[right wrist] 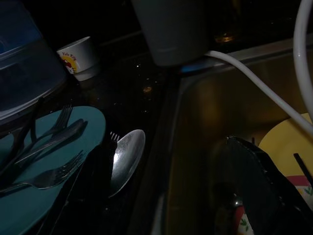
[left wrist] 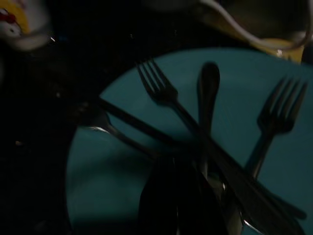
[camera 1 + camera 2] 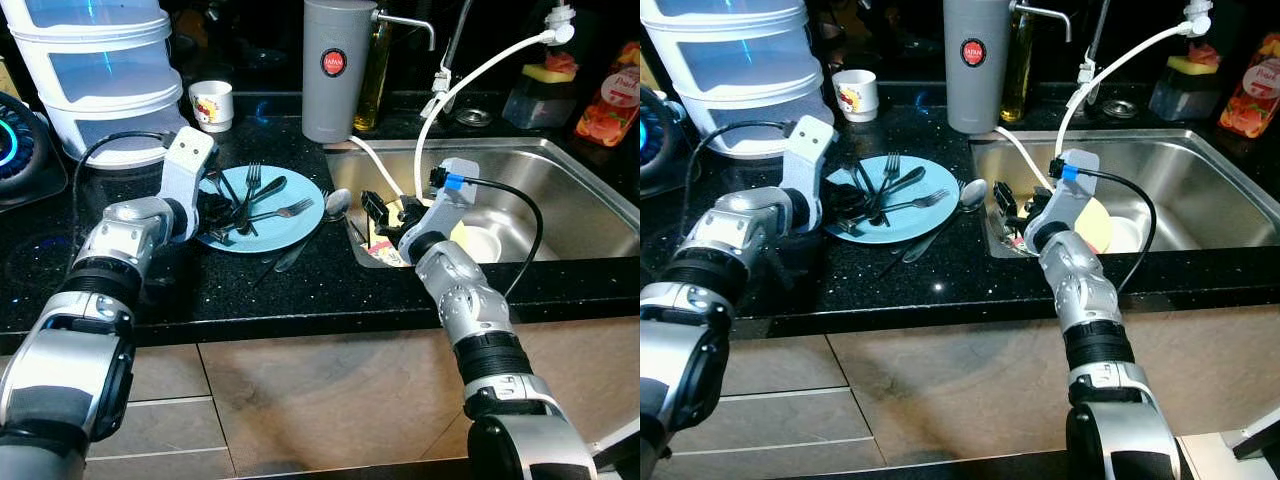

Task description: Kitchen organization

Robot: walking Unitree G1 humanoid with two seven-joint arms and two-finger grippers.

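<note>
Along the back edge of the black counter [image 3: 300,290] stand a stack of clear tubs [image 3: 95,60], a grey canister [image 3: 338,68] and a small printed cup [image 3: 212,104], while the steel sink [image 3: 570,190] takes up the counter's right end. Near the middle of the counter, just left of the sink's rim, lies the blue plate [image 3: 290,230], carrying a loose pile of forks and a knife [image 3: 262,200] that cross one another. A large spoon [image 3: 336,203] rests off the plate's right edge, its bowl on the counter close to the sink's corner.

The left gripper [image 3: 222,208] sits low over the plate's left side, its black fingers [image 2: 166,200] down among the handles; whether they have closed on anything I cannot tell. The right gripper [image 3: 385,212] hangs over the sink's left corner above a yellow dish [image 3: 462,232], its fingers wide open with nothing between them.

The step seems to be gathering the cutlery. To do it well, I'd say the left gripper should take one handle near the plate's rim, where it lies free of the others, and lift straight up so the crossed pieces don't drag or tip the plate.
</note>
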